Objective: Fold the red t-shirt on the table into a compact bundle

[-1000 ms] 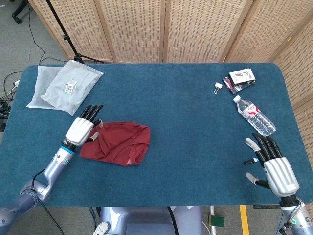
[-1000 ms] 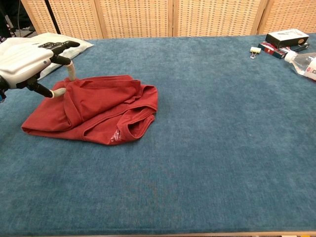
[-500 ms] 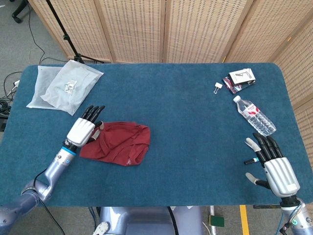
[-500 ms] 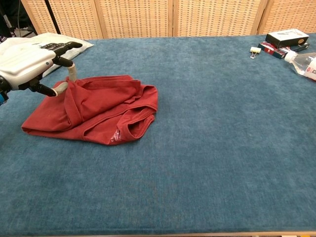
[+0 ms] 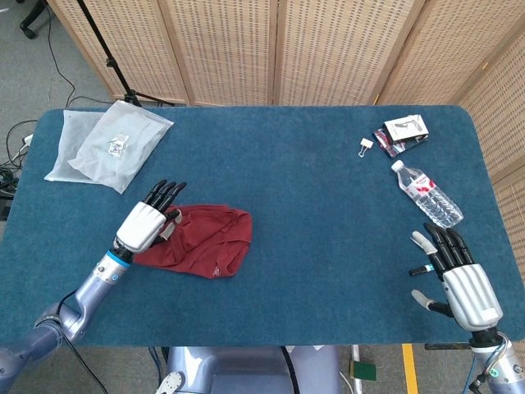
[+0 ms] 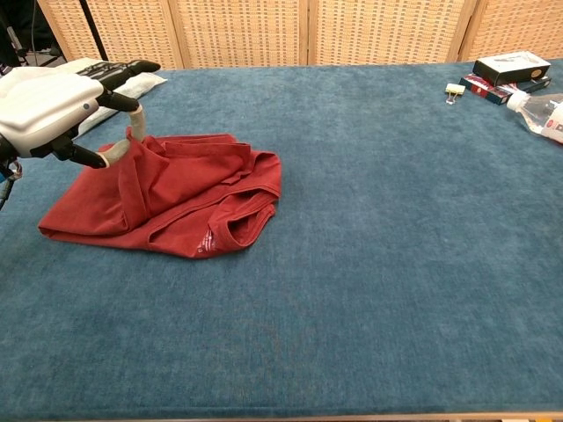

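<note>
Nearest the robot, at the front right edge of the blue table, the right hand hung palm down above the cloth with its dark fingers spread and nothing in them; only the head view showed it. Toward the front left, the red t-shirt lay in a loose, partly folded heap, its neckline and a small label turned up at the near right corner of the pile in the chest view. The left hand sat at the shirt's left end, white back upward, with two light-tipped fingers touching a raised fold of the red cloth while the dark fingers stretched straight ahead above it; whether the cloth was truly pinched could not be told from either view. Farther back on the right, a clear plastic water bottle lay on its side, well apart from the shirt. Beyond it sat a small box resting on a dark packet, with a binder clip just beside them. At the far left corner a clear plastic bag lay flat, within the table's edge.
</note>
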### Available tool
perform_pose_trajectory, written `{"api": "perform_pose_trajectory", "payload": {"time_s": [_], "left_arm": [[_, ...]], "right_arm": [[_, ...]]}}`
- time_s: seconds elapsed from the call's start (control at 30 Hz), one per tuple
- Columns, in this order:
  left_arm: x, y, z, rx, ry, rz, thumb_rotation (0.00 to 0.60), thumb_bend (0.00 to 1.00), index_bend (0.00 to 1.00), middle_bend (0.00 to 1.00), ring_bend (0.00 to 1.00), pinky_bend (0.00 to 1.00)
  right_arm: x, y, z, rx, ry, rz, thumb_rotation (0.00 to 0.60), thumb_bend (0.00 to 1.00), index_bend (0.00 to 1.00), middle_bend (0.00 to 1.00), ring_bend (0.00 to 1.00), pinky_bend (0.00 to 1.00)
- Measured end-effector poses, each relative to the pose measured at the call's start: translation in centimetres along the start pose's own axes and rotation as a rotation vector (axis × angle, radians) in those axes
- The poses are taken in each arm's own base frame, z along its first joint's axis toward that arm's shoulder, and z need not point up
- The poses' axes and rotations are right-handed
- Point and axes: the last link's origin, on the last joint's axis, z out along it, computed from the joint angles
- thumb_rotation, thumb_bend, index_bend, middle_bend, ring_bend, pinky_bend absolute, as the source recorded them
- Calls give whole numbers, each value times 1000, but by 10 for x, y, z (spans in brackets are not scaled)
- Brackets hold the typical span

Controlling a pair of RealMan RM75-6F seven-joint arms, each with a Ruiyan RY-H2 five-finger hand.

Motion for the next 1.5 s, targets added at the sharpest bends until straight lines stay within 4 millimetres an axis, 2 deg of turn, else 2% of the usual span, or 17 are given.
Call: {"api": "perform_pose_trajectory", "payload": {"time_s": [0.4,0.93,1.5], "left_arm": [[3,31,-1,-124,35,43,600,486,727,0,0,0],[-7,76,-8,-322,26,139,600,484,731,0,0,0],[-24,90,-17,-430,-28,233,600,460,731,0,0,0]], "right_arm": [[2,1,-2,1,6,6,600,0,0,0,0,0],[5,1,-3,2,10,13,600,0,0,0,0,0],[5,1,-3,3,9,14,600,0,0,0,0,0]]}}
